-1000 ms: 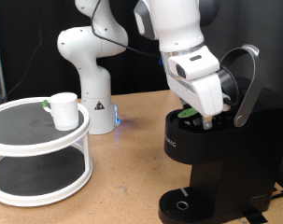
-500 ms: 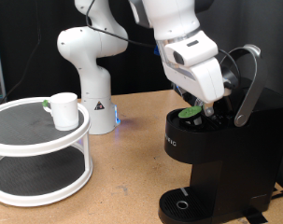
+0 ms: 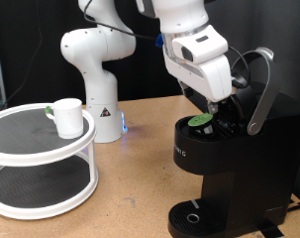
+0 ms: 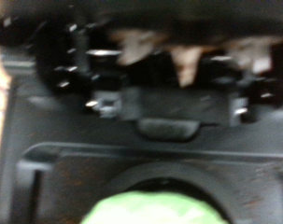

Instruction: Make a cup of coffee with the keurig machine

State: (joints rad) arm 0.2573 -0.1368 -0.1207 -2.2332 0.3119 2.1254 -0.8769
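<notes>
The black keurig machine (image 3: 229,169) stands at the exterior view's right, its lid up and its grey curved handle (image 3: 260,89) raised. A small dark pod with a green lid (image 3: 199,121) sits in the open chamber; the green lid also shows blurred in the wrist view (image 4: 146,211). My gripper (image 3: 222,105) hangs just above the chamber, beside the pod and under the raised lid, with nothing seen between its fingers. The white cup (image 3: 67,117) stands on the top tier of a round white stand at the left, far from the gripper.
The two-tier round white stand (image 3: 31,178) fills the exterior view's lower left. The white robot arm base (image 3: 90,74) stands behind it on the wooden table (image 3: 140,188). The machine's round drip tray (image 3: 194,216) has nothing on it.
My gripper has lifted and drawn back a little from the chamber, towards the exterior view's top. The green-lidded pod stays in the chamber. The cup has not moved.
</notes>
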